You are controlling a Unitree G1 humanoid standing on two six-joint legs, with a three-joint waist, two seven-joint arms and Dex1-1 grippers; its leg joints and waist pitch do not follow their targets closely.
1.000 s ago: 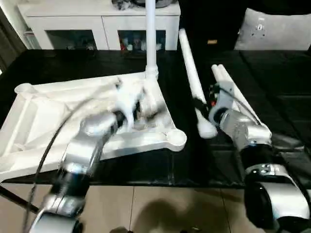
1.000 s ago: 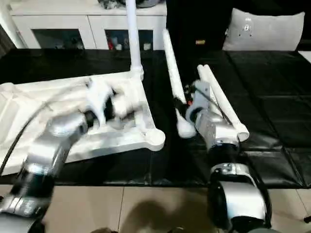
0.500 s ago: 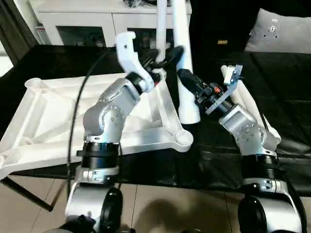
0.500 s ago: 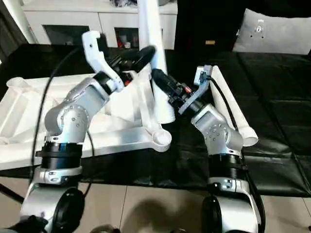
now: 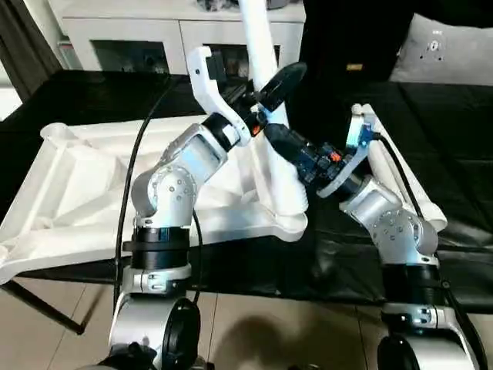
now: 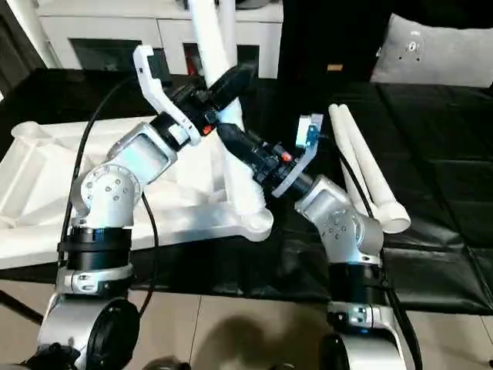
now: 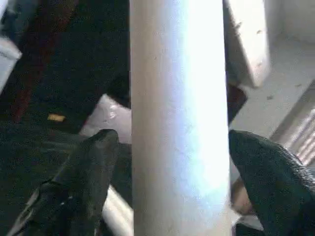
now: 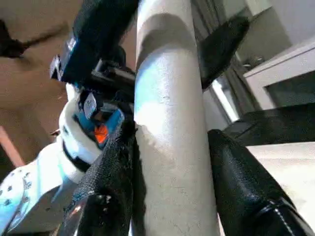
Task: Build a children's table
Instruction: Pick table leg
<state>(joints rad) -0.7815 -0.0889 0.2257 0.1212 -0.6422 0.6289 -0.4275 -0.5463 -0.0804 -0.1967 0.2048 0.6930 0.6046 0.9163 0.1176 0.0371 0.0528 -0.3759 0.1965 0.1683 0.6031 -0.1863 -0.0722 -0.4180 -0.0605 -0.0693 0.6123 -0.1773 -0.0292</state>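
Table top lies upside down, ribbed side up, on the dark surface at the left, sockets at the corners; one leg already stands in the far corner socket, unchanged over the last second. Left gripper was low over the top's underside a second ago; it has since swung up and now sits beside the upper part of the raised leg, fingers spread on both sides of the tube with a gap showing, so not gripping yet, though the jaws have narrowed a little. Raised leg was already held off the dark surface a second ago, right of the top; now it is lifted, tilted, wide end down close to the near right corner socket; whether the end is touching or inside the socket, cannot tell. Right gripper is clamped about halfway on that leg lower down, pads pressed to the tube, carrying it. Two more legs lie side by side at the right, untouched. Judgement: second leg is being lined up for seating, left gripper coming in to steady it; tilt still needs correcting before pushing down.
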